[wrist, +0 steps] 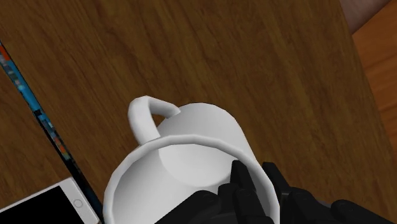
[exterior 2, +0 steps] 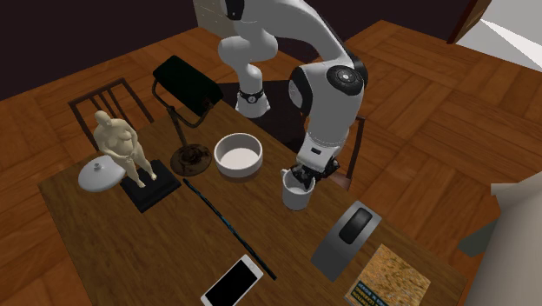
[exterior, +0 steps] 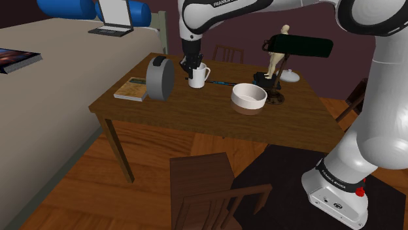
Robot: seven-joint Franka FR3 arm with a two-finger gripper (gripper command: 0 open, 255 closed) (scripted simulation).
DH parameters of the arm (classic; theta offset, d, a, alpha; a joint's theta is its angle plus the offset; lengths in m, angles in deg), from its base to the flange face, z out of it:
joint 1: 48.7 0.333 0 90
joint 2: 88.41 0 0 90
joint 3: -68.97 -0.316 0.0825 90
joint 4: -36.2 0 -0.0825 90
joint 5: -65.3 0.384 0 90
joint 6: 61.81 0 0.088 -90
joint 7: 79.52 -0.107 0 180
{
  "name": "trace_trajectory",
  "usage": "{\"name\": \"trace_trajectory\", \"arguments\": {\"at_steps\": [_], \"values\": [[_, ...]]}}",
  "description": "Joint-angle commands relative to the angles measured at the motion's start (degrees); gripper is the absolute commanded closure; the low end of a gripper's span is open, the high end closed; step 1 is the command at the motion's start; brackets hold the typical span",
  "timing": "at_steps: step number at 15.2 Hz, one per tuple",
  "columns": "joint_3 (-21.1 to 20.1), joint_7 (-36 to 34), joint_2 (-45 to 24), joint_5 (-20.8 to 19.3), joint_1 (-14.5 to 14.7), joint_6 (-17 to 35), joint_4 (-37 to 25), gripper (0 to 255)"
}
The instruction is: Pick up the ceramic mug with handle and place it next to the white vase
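The fingers (wrist: 240, 186) pinch the rim of the white mug (wrist: 191, 153) — one inside, one outside — opposite its handle. The mug stands upright on the wooden worktop (wrist: 267, 57), between a white bowl (exterior: 249, 97) and a grey round case (exterior: 159, 78).

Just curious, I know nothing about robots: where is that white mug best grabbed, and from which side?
By the rim wall, from straight above: the white mug stands upright, mouth open, so one finger fits inside and one outside. Take the side away from the handle, as the gripper does here.
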Motion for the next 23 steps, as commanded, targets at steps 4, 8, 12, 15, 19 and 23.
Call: {"name": "trace_trajectory", "arguments": {"at_steps": [4,8,12,15,19,23], "values": [[-0.1,0.3,0.7,0.2,0.1,-3.6,-2.9,255],[-0.1,0.5,1.0,0.3,0.1,-6.5,-5.6,255],[-0.2,0.8,1.0,0.4,0.2,-9.5,-8.5,255],[-0.2,0.9,0.9,0.4,0.3,-11.9,-11.0,255],[0.3,3.0,4.5,1.0,-1.3,-11.4,-7.1,255],[1.7,7.2,11.0,2.1,-4.5,-8.5,1.9,255]]}}
